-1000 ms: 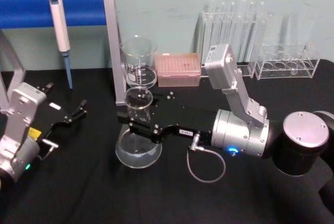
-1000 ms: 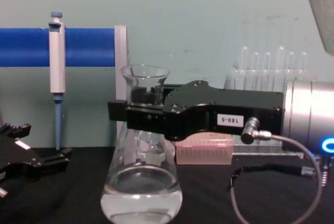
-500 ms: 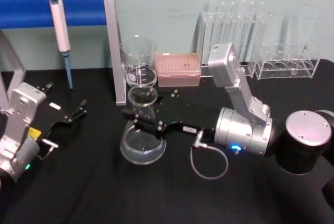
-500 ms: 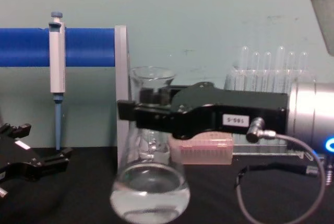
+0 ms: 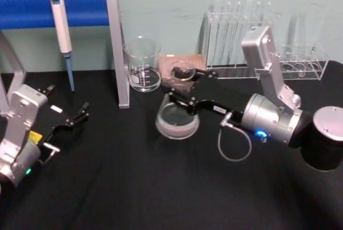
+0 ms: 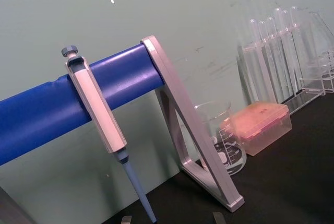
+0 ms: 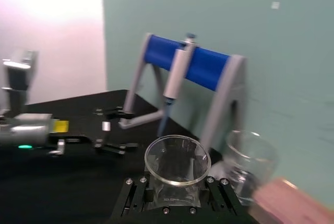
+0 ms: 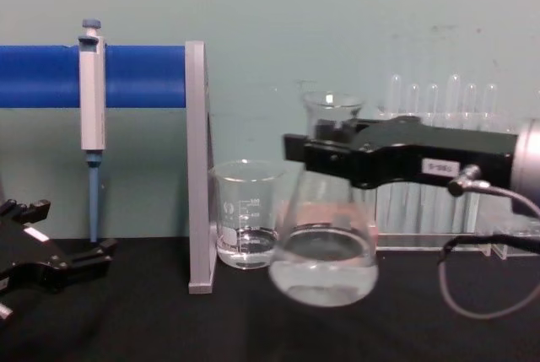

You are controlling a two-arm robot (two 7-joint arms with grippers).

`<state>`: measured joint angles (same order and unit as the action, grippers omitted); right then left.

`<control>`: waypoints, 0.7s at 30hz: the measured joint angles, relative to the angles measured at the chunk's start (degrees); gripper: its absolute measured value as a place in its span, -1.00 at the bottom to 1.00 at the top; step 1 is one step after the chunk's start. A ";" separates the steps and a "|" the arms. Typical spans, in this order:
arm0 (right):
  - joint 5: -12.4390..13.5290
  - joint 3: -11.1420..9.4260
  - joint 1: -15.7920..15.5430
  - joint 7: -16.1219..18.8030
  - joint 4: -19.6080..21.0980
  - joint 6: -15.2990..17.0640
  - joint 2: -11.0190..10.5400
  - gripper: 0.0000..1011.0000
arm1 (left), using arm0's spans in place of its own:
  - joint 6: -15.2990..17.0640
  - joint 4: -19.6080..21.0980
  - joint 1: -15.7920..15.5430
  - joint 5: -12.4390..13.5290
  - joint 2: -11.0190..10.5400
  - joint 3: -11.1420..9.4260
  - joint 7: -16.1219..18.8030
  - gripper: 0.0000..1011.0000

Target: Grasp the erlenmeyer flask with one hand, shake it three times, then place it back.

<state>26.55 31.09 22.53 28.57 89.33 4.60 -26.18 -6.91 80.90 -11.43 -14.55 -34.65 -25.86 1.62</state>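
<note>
The head view looks forward and down over the black counter (image 5: 134,187); the chest view sits low, side-on. Both wrist views face the pale green wall (image 6: 209,15). All four share the blue padded bar (image 5: 27,10) and clear cylindrical glass beaker (image 5: 142,64).

Erlenmeyer flask (image 5: 176,125) in the right gripper (image 5: 185,86), right of the beaker (image 5: 143,65)

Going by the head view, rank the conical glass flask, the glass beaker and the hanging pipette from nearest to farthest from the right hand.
1. Clear glass erlenmeyer flask: gripped at its neck by the right hand.
2. Straight-walled clear glass beaker: just to its left.
3. Grey-and-blue pipette: far left, hanging on the blue bar.
</note>
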 joint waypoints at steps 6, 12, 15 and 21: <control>-0.78 -2.63 -0.72 -2.67 -0.90 0.13 -0.01 -0.11 | 0.00 0.00 0.00 0.00 0.00 0.00 0.00 0.98; -1.53 -5.00 -1.40 -4.56 -1.66 0.31 0.25 -0.11 | 0.00 0.00 0.00 0.00 0.00 0.00 0.00 0.98; -1.89 -6.13 -1.67 -5.49 -2.07 0.37 0.40 -0.11 | 0.00 0.00 0.00 0.00 0.00 0.00 0.00 0.98; -2.68 -8.23 -2.14 -7.10 -2.80 0.45 0.77 -0.11 | 0.00 0.00 0.00 0.00 0.00 0.00 0.00 0.98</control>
<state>23.87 22.86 20.39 21.47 86.53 5.05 -25.40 -6.91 80.90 -11.43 -14.55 -34.65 -25.86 1.62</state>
